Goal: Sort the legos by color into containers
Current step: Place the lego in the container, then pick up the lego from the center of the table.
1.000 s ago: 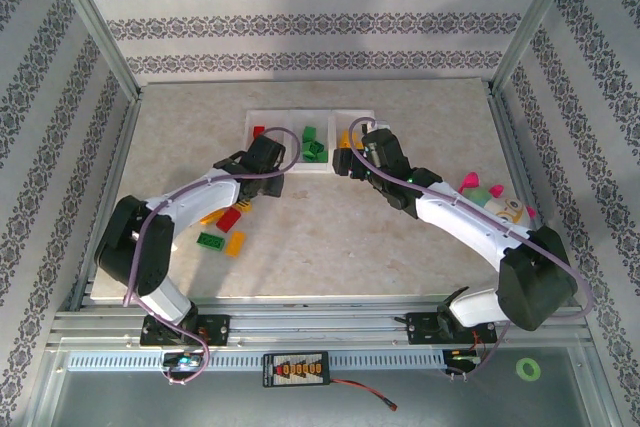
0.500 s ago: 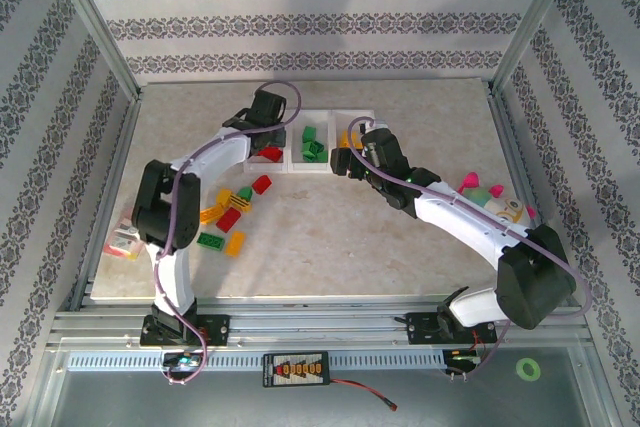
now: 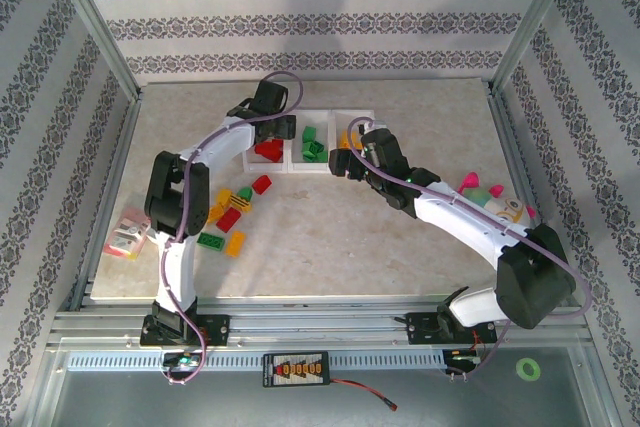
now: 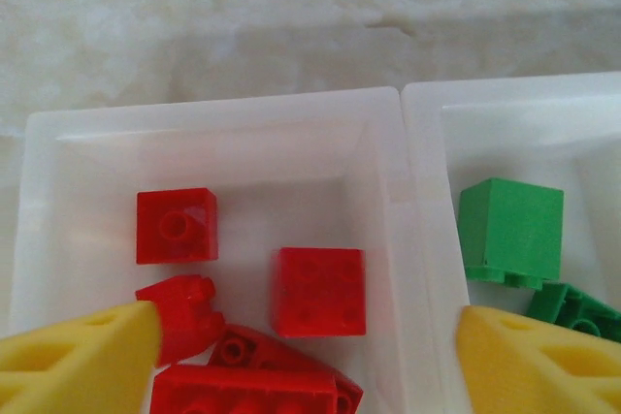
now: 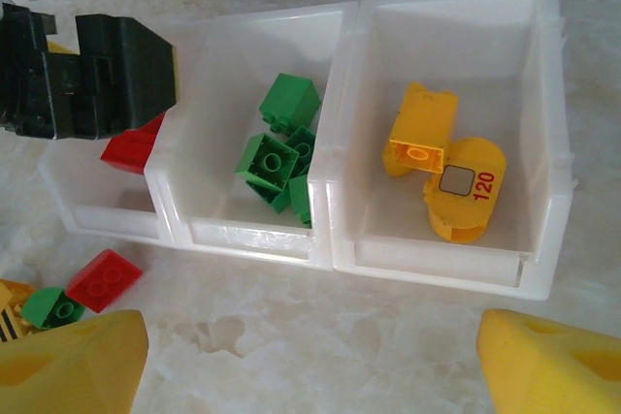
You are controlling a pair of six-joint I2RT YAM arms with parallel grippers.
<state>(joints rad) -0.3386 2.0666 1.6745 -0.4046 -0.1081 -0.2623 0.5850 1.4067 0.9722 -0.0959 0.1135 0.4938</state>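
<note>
legos [image 5: 277, 157] sit in containers [image 5: 441, 269]; left gripper [image 4: 309, 366] spread wide over reds

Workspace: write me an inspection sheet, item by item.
Surface: marbled beige table top, no spills seen.
Job's things: three joined translucent white plastic bins hold red bricks, green bricks and orange-yellow bricks apart; loose mixed bricks lie front left.
Clutter: pink-and-teal plush toy at right; flat red-and-white packet at left edge.
Grippers: left gripper open above the red bin; right gripper open, empty, before the bins.
Cables: purple cables run along both arms.
Surroundings: striped patterned walls, aluminium frame.
</note>
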